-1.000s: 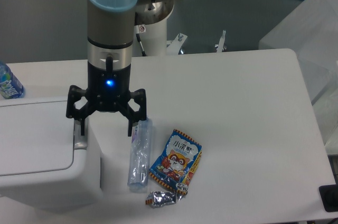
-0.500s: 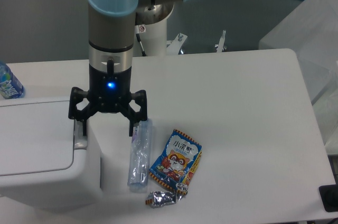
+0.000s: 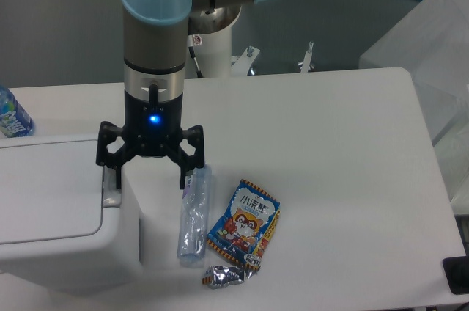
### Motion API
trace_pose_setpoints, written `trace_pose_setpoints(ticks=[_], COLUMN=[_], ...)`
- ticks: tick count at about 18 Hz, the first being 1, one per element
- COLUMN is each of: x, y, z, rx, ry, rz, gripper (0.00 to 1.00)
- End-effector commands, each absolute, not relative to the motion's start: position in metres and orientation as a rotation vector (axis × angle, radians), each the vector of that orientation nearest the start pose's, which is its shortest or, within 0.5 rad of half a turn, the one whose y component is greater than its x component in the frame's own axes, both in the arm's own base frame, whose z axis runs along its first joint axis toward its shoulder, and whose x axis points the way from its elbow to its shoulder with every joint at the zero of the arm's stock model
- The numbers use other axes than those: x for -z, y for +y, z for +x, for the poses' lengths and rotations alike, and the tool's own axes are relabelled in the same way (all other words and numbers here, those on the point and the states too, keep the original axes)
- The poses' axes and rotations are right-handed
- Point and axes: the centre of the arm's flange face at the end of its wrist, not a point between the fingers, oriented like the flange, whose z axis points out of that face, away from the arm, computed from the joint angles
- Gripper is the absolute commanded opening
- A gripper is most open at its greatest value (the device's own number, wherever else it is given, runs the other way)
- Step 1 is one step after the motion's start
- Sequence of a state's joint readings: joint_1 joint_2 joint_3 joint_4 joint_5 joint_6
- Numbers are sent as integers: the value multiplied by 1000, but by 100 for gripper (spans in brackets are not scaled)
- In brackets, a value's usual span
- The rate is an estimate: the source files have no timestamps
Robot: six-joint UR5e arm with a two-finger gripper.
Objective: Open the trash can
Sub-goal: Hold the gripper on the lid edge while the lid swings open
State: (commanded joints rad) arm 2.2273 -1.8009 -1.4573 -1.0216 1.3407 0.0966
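Spread wide and grasping nothing, the gripper [image 3: 149, 179] hung over the right edge of the trash can [image 3: 62, 208] (lid closed) at the table's near left. Its left finger sat above the grey latch [image 3: 111, 197]; pressing down looked next.

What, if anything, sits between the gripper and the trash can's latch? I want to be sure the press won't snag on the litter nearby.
Nothing visible does. The open gripper hangs right over the grey latch at the trash can lid's edge. The clear plastic bottle, snack packet and foil wrapper lie on the table beside it.
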Motion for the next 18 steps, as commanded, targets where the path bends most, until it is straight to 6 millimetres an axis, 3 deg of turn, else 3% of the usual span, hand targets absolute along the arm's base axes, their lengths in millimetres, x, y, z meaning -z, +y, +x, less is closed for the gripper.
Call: trace_pose_setpoints(ticks=[11,18], x=[-484,-552], y=[585,585], z=[-254,-270], rx=[68,-37], ry=[-669,-590], rz=[-2571,-2441], gripper=[100,100])
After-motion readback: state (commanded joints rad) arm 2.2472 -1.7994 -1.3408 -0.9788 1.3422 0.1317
